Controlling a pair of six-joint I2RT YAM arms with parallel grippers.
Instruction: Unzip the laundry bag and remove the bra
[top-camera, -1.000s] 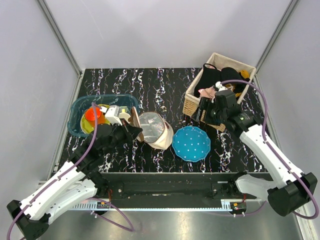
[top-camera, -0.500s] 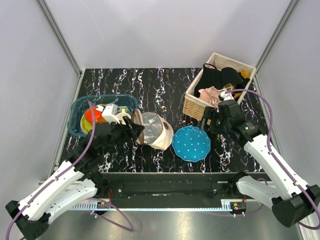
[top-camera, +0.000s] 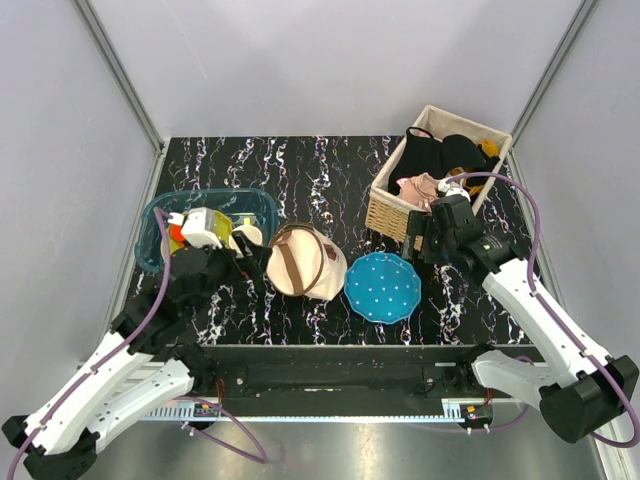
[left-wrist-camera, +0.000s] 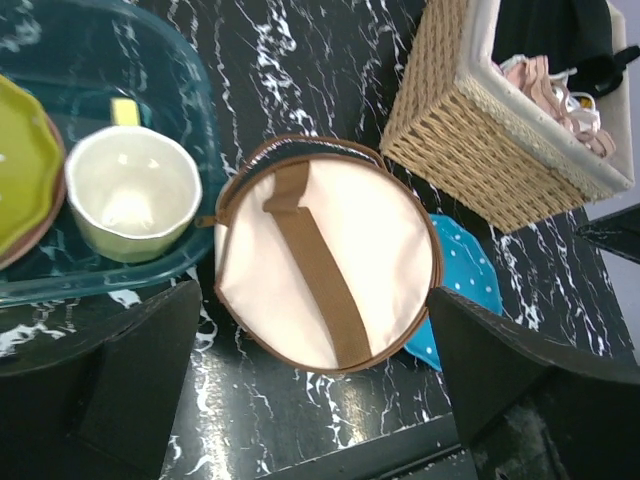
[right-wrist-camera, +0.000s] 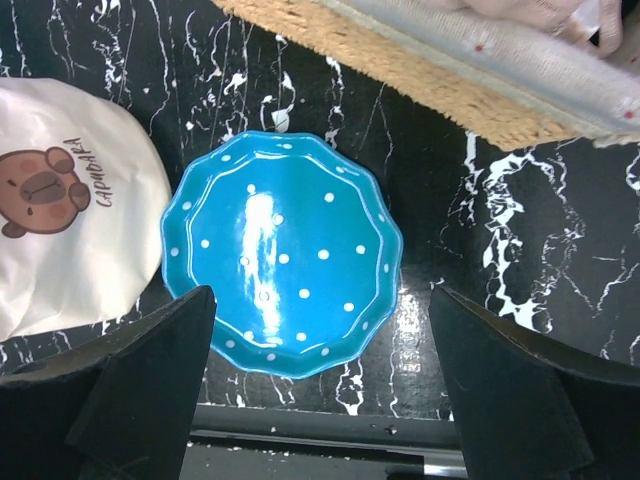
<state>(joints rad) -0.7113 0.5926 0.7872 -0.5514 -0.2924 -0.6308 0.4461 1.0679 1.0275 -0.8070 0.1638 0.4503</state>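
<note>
The cream laundry bag (top-camera: 303, 262) lies flat on the black marble table with its brown strap (left-wrist-camera: 318, 268) facing up and its lid down. My left gripper (top-camera: 240, 270) hovers just left of it, open and empty; in the left wrist view the left gripper (left-wrist-camera: 320, 400) has the bag (left-wrist-camera: 380, 230) lying ahead of its spread fingers. The pale pink bra (top-camera: 420, 187) lies in the wicker basket (top-camera: 385, 210), also seen as the bra (left-wrist-camera: 560, 85). My right gripper (top-camera: 422, 243) hangs open and empty in front of the basket, above the blue dotted plate (right-wrist-camera: 285, 270).
A teal tub (top-camera: 160, 215) at the left holds a cream cup (left-wrist-camera: 130, 190) and a yellow-green plate (left-wrist-camera: 20, 160). Black and mustard clothes (top-camera: 445, 152) fill the back of the basket. The blue plate (top-camera: 382, 286) touches the bag's right side. Grey walls enclose the table.
My left gripper opened and let go of the bag's lid, which dropped shut, and the arm drew back left. My right gripper backed away from the basket, leaving the bra in it.
</note>
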